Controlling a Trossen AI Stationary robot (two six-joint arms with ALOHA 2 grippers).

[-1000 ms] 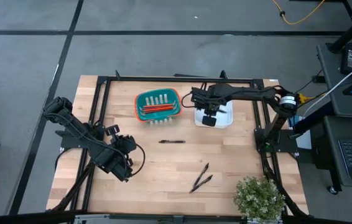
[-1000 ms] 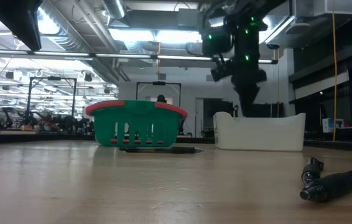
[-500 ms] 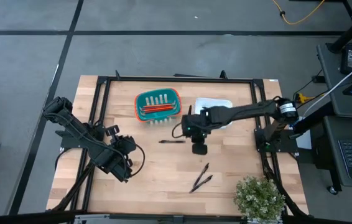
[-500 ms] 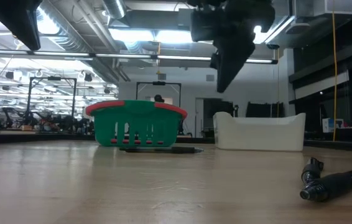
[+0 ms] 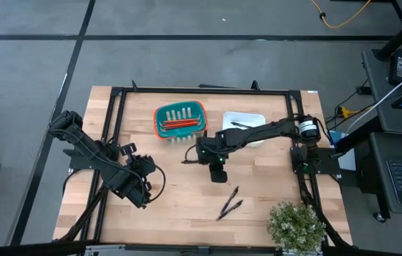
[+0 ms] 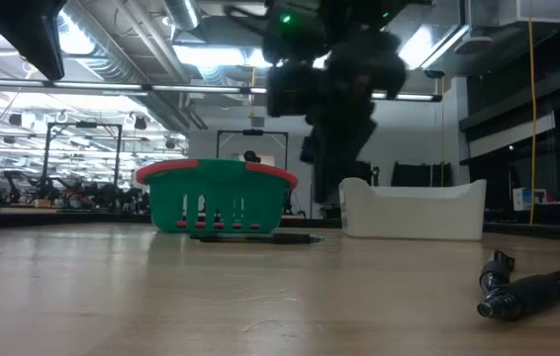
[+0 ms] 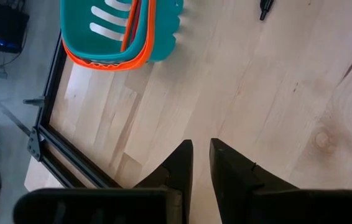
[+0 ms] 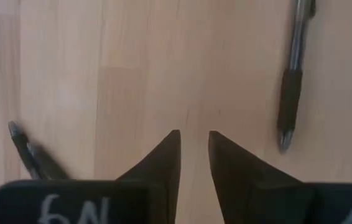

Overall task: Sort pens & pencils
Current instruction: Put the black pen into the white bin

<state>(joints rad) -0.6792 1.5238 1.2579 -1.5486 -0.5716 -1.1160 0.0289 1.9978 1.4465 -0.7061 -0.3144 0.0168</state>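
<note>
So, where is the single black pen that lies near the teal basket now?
In the high view, the pen lies mid-table, just in front of the teal basket, right beside the right gripper.

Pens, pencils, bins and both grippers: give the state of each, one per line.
Pencils: lying in the teal basket.
Single pen: flat on the table, beside the right gripper.
Two pens: lying together on the table, unsorted.
White bin: holds one pen.
Right gripper: nearly closed, empty, above the table.
Left gripper: nearly closed, empty, waiting.
</note>
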